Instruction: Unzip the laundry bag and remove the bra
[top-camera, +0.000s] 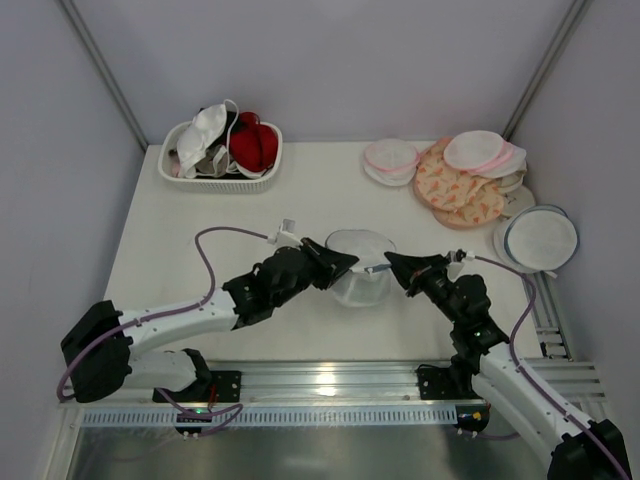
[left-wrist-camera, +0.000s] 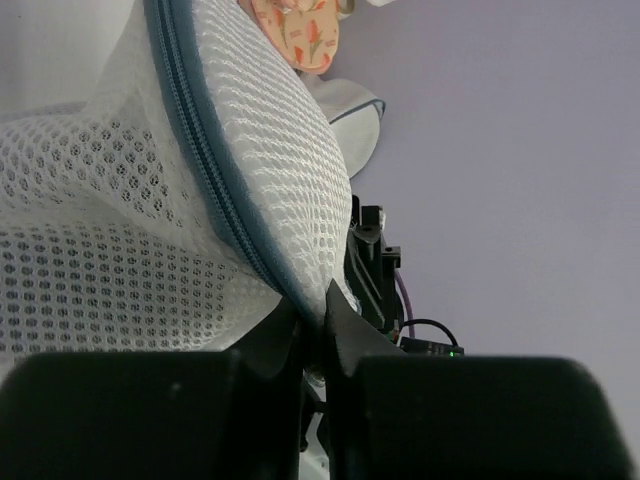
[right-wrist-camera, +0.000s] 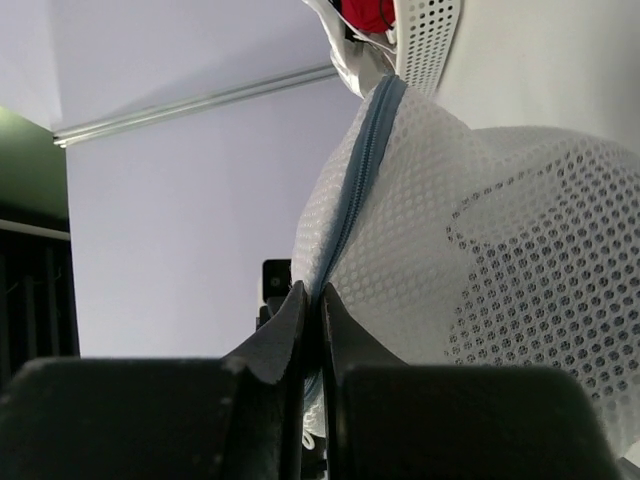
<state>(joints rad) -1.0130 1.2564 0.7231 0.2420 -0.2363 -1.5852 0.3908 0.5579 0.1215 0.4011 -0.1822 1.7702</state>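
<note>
The laundry bag (top-camera: 361, 270), a translucent white mesh dome with a grey-blue zip rim, sits at the table's middle between both arms. My left gripper (top-camera: 350, 264) is shut on its left edge; in the left wrist view the fingertips (left-wrist-camera: 315, 312) pinch the zip seam of the bag (left-wrist-camera: 120, 230). My right gripper (top-camera: 391, 261) is shut on the bag's right edge, its tips (right-wrist-camera: 313, 297) clamping the rim of the bag (right-wrist-camera: 500, 250). No bra shows through the mesh. Black fabric (top-camera: 229, 124) lies in the basket; I cannot tell whether it is the bra.
A white basket (top-camera: 262, 177) at the back left holds a white bra (top-camera: 205, 130) and a red bra (top-camera: 253, 146). Pink-rimmed white rounds (top-camera: 390, 158), patterned peach pads (top-camera: 455, 188) and a grey-rimmed disc (top-camera: 541, 238) lie at the back right. A metal rail (top-camera: 330, 378) runs along the near edge.
</note>
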